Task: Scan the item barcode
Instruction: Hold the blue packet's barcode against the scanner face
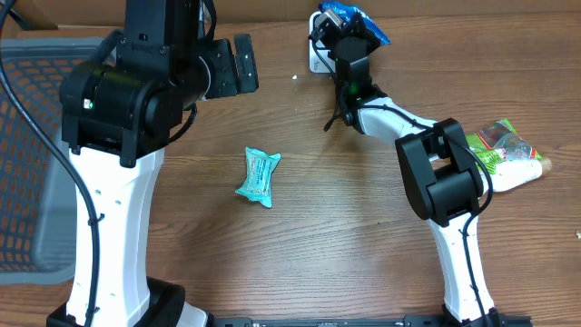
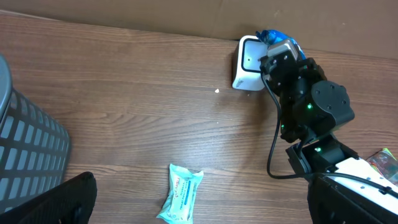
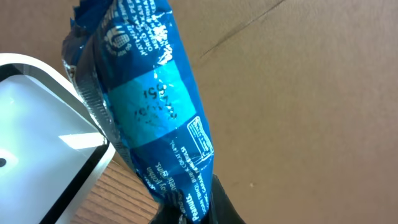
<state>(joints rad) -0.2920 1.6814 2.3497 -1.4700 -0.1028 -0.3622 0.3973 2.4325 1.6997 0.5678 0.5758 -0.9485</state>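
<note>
The blue packet [image 3: 149, 106] fills the right wrist view, clamped at its lower end in the right jaws, with its long axis running up and away from them. The white scanner [image 3: 37, 143] sits just beside it. In the left wrist view the left jaws stand wide apart and empty, well away from the scanner, and one teal packet [image 2: 180, 196] lies on the counter [image 2: 124, 93]. Overhead shows one scanner, one blue packet, one teal packet, and perhaps two green-wrapped items [image 1: 497, 145] at the right.

Pouch [image 1: 258, 176] in middle; scanner [image 2: 247, 65] at far edge w/ packet [image 3: 149, 106] just beside; basket [image 1: 23, 163] on left.
</note>
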